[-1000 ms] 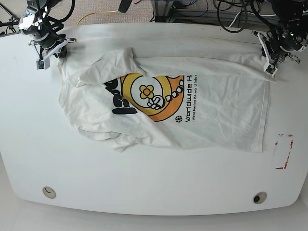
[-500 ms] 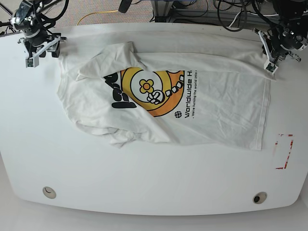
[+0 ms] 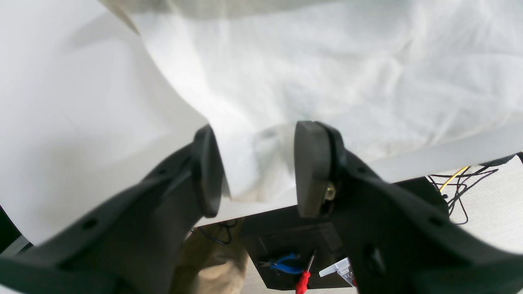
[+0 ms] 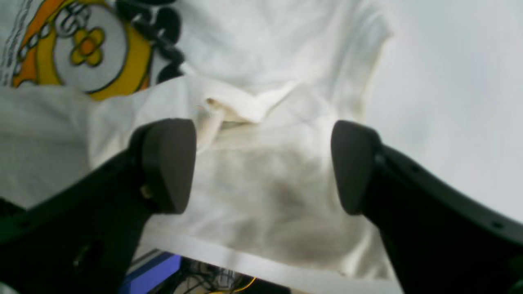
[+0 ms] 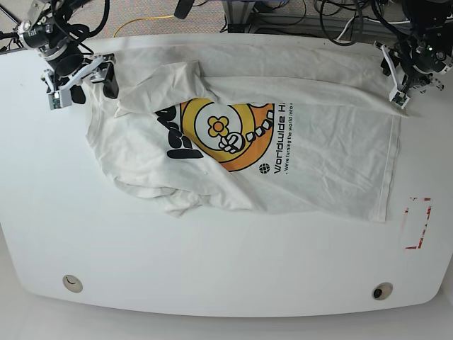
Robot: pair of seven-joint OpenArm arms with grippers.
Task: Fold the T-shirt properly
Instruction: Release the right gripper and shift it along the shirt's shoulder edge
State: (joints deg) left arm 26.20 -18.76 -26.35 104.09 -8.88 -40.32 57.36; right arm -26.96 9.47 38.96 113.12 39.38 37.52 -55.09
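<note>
A: Since the earlier frame, the right gripper at upper left has swung back beside the T-shirt, jaws now spread wide and empty.

B: And the left gripper, upper right?

A: Jaws partly parted, straddling the hem corner. The shirt lies rumpled across the white table, print up.

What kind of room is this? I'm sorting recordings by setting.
Probably a robotics lab or workshop. A T-shirt lies on a white table with an arm at each far corner, loose cables trail across the floor behind it, and blue-handled pliers lie below the table's edge.
</note>
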